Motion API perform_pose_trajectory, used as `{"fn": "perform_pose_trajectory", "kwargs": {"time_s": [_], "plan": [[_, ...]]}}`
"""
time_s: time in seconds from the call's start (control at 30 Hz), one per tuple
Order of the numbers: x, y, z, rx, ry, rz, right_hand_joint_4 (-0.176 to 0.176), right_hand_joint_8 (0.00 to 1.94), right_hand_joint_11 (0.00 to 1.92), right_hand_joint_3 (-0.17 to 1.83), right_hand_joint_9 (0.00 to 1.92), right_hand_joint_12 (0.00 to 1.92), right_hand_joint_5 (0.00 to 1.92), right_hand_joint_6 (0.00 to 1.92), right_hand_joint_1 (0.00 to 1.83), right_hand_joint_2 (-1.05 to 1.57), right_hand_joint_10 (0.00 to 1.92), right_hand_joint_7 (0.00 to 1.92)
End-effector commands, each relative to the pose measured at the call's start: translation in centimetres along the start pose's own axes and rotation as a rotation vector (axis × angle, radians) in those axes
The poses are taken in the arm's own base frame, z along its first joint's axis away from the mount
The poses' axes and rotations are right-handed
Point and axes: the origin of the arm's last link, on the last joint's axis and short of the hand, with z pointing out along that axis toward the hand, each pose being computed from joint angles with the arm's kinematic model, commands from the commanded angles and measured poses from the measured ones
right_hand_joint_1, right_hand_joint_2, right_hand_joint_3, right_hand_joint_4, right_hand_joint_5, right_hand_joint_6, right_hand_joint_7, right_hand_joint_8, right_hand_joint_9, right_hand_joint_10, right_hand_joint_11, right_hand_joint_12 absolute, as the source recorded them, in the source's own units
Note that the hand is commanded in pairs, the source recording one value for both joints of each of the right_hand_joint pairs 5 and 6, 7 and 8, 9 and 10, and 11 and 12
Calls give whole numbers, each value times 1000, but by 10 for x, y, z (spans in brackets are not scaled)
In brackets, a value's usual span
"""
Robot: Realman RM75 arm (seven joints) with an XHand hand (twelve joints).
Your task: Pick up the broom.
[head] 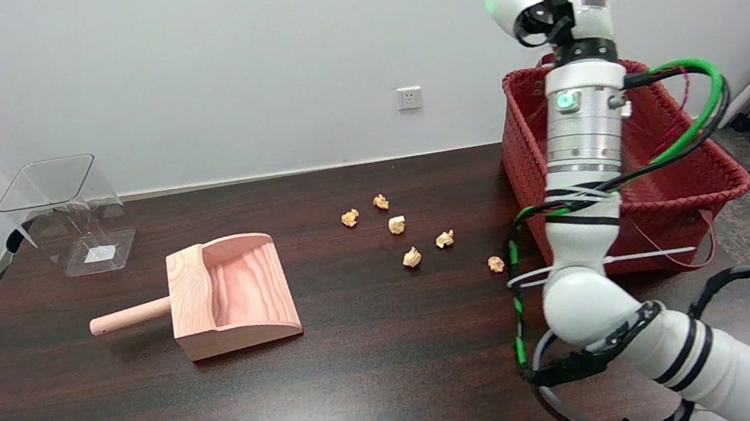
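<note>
Right arm (597,223) rises from the table's near right corner and runs straight up to the top of frame; the right hand itself is in view there, closed, but can't tell if it's holding anything

Broom: not visible anywhere on the table (385,385). Best guess it's inside the red woven basket (703,194) at the right edge, behind the arm, but the interior is mostly blocked by the forearm, so can't confirm. No read on its long axis either

On the table otherwise:
- wooden dustpan (229,297) left of centre, handle pointing to the left edge
- clear plastic bin (69,213) at the far left corner
- crumpled paper scraps (411,257) scattered mid-table, between dustpan and basket

Key relation for the next move: the arm stands directly in front of the basket, so if the broom's in there it sits below and just behind the arm, reached by coming down into the basket, not across the table. Right arm is the nearer one
</note>
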Motion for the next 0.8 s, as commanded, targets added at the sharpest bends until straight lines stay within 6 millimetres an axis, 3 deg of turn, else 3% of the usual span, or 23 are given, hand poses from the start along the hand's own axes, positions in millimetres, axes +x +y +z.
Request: {"fn": "perform_pose_trajectory", "kwargs": {"time_s": [0.03,0.43,0.8], "plan": [[-44,-44,-13,7,-33,106,0,1920,1920,239,1920,1920,1920,1920,826,1571,1920,1920],[-69,-36,-27,-41,-72,124,0,1920,1920,234,1920,1920,1920,1920,802,1571,1920,1920],[-82,-14,-44,-87,-118,136,0,1920,1920,173,1920,1920,1920,1920,802,1571,1920,1920]]}}
